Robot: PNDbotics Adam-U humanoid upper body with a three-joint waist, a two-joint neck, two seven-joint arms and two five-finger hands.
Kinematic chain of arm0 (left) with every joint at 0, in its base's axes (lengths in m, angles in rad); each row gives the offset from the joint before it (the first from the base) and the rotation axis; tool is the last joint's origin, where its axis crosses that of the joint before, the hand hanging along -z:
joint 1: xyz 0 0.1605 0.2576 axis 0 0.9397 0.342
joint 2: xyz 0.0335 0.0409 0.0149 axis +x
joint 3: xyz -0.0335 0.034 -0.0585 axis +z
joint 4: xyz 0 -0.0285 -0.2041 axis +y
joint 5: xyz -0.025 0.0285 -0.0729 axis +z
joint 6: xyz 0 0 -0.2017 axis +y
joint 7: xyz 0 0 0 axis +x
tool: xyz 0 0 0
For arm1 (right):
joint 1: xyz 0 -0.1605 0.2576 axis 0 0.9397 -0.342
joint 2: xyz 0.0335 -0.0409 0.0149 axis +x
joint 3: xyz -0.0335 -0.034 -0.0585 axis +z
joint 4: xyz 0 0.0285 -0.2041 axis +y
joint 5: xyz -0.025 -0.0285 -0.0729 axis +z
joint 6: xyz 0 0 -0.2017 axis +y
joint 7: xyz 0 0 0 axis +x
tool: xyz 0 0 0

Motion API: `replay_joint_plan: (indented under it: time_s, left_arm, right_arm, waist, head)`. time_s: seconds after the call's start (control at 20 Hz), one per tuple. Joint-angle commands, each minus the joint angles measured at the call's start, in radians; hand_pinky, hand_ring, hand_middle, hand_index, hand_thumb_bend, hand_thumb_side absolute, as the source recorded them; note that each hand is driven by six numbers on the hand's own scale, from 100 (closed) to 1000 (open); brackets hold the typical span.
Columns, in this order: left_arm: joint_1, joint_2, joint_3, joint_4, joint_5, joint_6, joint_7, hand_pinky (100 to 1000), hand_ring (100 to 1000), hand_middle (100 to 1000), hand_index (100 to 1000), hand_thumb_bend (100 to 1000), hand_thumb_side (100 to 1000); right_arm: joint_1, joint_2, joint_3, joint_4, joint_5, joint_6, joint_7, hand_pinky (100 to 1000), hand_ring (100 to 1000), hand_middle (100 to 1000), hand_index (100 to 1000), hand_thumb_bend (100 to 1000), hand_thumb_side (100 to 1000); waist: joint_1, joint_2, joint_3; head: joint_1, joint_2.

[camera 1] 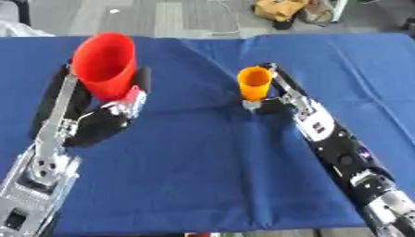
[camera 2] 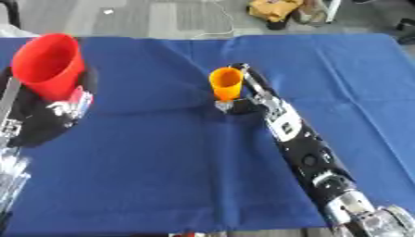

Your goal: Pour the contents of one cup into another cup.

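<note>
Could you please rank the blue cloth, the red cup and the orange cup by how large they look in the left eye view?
1. Blue cloth, by far the largest.
2. Red cup.
3. Orange cup, clearly the smallest.

You've got 2 head cams looking forward and down, close in, both sharing the blue table (camera 1: 203, 185) and both arms.
</note>
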Motion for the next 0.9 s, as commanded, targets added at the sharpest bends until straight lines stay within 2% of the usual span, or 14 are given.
replay_joint_plan:
  time_s: [0.05, 0.35, 0.6, 0.9]
  left_arm:
    - [-0.021, 0.016, 0.015, -0.032, 0.008, 0.006, 0.002, 303, 532, 513, 799, 100, 368]
    - [-0.023, 0.025, 0.021, -0.044, 0.012, 0.014, 0.003, 302, 531, 512, 798, 100, 364]
    - [-0.04, 0.056, 0.025, -0.065, 0.025, 0.035, -0.003, 299, 530, 511, 795, 100, 335]
    - [-0.087, 0.152, 0.033, -0.124, 0.037, 0.079, -0.031, 296, 529, 510, 790, 100, 254]
  right_arm:
    - [-0.014, -0.039, -0.011, -0.044, -0.029, 0.01, 0.001, 262, 371, 329, 654, 100, 100]
    - [-0.007, -0.048, -0.009, -0.065, -0.051, 0.021, 0.012, 266, 375, 330, 653, 100, 100]
    - [0.009, -0.044, 0.025, -0.077, -0.034, -0.002, 0.053, 266, 376, 329, 655, 100, 100]
    - [0.035, -0.029, 0.079, -0.135, -0.031, -0.043, 0.125, 268, 377, 330, 657, 100, 100]
  waist:
    - [0.0, -0.02, -0.002]
    - [-0.001, -0.024, -0.006]
    - [0.003, -0.027, -0.007]
    - [0.011, -0.032, -0.01]
  head:
    - [0.003, -0.007]
    - [0.006, -0.007]
    - [0.009, -0.009]
    - [0.011, -0.011]
